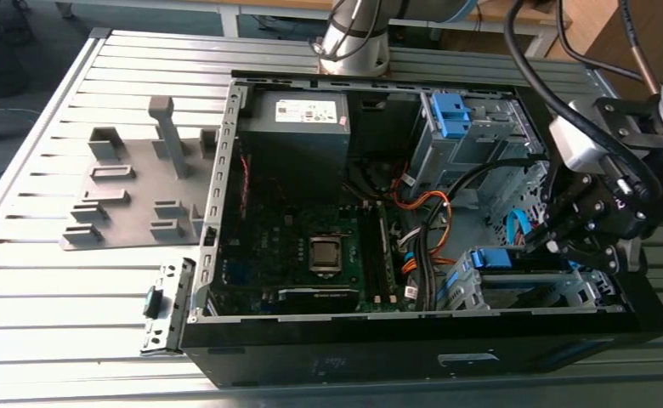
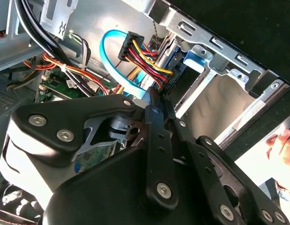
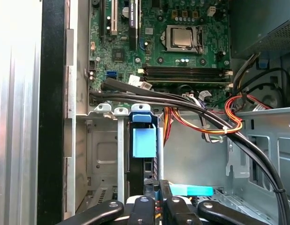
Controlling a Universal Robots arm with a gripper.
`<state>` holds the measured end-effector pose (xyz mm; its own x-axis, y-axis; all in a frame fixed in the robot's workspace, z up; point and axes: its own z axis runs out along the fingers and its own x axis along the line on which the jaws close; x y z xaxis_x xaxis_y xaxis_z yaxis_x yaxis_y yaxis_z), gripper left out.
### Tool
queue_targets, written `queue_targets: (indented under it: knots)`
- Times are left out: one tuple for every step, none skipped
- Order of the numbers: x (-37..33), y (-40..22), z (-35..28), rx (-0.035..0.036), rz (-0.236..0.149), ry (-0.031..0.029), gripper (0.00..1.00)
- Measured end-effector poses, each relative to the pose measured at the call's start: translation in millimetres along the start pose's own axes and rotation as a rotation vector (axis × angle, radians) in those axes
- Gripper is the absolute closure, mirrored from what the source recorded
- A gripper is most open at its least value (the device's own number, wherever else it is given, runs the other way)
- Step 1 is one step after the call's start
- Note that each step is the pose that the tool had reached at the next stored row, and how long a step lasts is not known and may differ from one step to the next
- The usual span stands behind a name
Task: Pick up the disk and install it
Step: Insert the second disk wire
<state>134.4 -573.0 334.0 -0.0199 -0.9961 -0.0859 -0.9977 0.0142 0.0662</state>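
Fingers (image 3: 165, 192) pinched together, gripping something thin; tips beside the disk (image 3: 142, 140), which sits in the drive cage (image 3: 102, 154).

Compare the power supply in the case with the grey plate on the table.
The power supply is a box with a white sticker; the plate is flat with upright posts and no sticker. The power supply sits inside the computer case; the plate lies outside it on the slatted table, at the exterior view's left. Both are grey.
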Motion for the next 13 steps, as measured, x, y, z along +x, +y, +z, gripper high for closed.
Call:
queue_targets:
  knots:
    - [0.1, 0.0, 0.4, 0.0000, 0.000, 0.0003, 0.84]
    - [0.2, -0.1, 0.9, 0.0000, 0.000, 0.0005, 0.84]
    - [0.3, -0.1, 1.3, -0.0001, 0.000, 0.0008, 0.84]
    - [0.4, -0.1, 1.6, -0.0001, 0.000, 0.0011, 0.84]
    - [0.5, 0.1, 2.0, 0.0001, 0.000, 0.0011, 0.84]
    - [0.6, 0.5, 2.2, 0.0002, 0.000, 0.0014, 0.84]
    - [0.6, 0.9, 2.4, 0.0002, 0.000, 0.0017, 0.84]
    - [0.7, 1.4, 2.5, 0.0002, 0.000, 0.0018, 0.84]
    - [0.7, 1.9, 2.6, 0.0001, 0.000, 0.0020, 0.84]
    - [0.8, 2.2, 2.6, 0.0000, 0.000, 0.0022, 0.84]
    - [0.8, 2.3, 2.8, 0.0000, 0.000, 0.0023, 0.84]
    - [0.7, 2.3, 3.0, 0.0000, 0.000, 0.0026, 0.84]
    - [0.8, 2.4, 3.3, 0.0000, 0.000, 0.0028, 0.84]
